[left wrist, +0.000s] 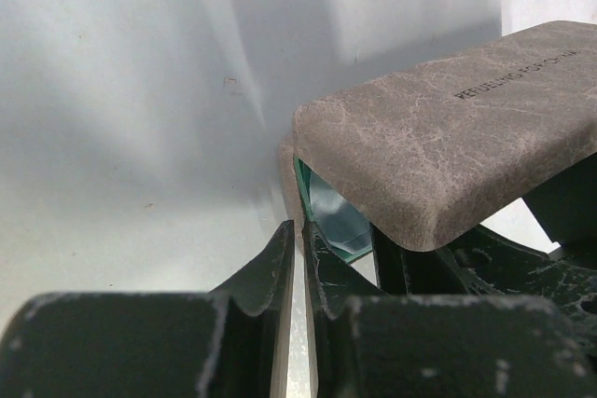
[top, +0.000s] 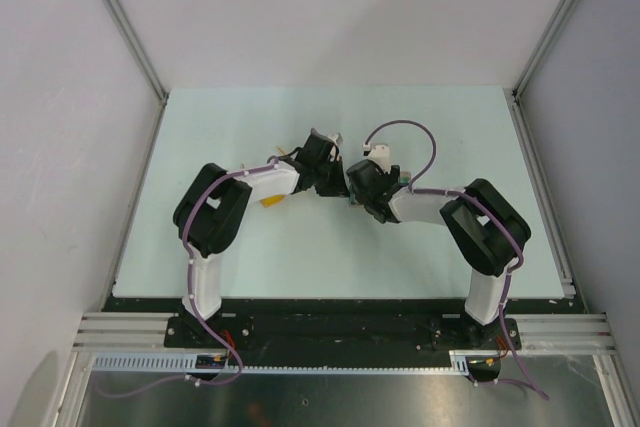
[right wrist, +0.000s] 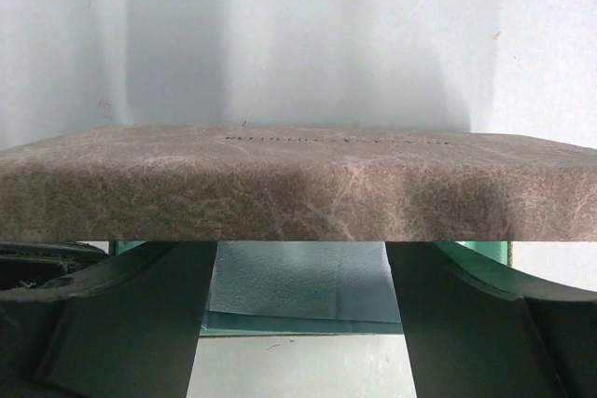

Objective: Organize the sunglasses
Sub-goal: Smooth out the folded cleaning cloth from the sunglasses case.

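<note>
Of the sunglasses (top: 271,201) only an orange-yellow piece shows on the table, under my left forearm. The grey-brown speckled case (left wrist: 448,128) stands partly open, its lid overhanging the teal lining. My left gripper (left wrist: 300,226) is shut on the thin end wall of the case. My right gripper (right wrist: 300,263) is open, its fingers (right wrist: 159,314) spread wide under the lid's long front edge (right wrist: 298,184), holding nothing. Between them a light blue cloth (right wrist: 298,286) lies inside the case. From above, both grippers (top: 325,162) (top: 358,182) meet mid-table and cover the case.
The pale green table (top: 430,127) is walled by white panels at the back and sides. A metal rail (top: 330,332) with both arm bases runs along the near edge.
</note>
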Motion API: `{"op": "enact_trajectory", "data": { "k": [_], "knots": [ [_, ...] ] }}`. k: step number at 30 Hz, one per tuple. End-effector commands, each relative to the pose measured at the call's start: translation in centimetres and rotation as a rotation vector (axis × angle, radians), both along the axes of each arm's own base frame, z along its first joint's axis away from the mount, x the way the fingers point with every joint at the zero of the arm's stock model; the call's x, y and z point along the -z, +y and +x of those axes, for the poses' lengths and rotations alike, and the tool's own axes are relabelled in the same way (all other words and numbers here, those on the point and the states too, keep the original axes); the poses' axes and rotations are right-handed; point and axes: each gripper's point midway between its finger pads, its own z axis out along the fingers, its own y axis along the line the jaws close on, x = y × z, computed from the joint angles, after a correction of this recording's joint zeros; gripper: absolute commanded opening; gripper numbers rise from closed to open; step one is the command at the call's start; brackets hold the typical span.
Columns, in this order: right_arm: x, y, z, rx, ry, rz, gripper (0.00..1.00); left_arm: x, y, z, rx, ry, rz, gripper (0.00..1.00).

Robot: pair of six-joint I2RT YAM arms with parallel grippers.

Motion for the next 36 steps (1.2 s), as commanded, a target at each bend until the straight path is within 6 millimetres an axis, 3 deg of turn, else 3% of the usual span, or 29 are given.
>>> {"op": "enact_trajectory", "data": {
  "k": [1, 30, 34, 36],
  "knots": [
    [-2.2, 0.1, 1.2, 0.036, -0.101, 0.04, 0.77, -0.5, -0.2, -1.6, 0.03, 0.023, -0.002, 0.12],
    [2.8, -1.4, -0.1, 0.05, -0.043, -0.008, 0.94, -0.2, -0.1, -1.9, 0.035, 0.033, 0.001, 0.12],
    [2.5, -1.2, -0.2, 0.046, -0.042, -0.002, 0.94, -0.4, -0.1, -1.9, 0.037, 0.031, -0.001, 0.12],
    [1.0, -0.9, 0.0, 0.041, -0.071, 0.013, 0.94, -0.7, -0.2, -1.7, 0.033, 0.022, -0.004, 0.13]
  ]
}}
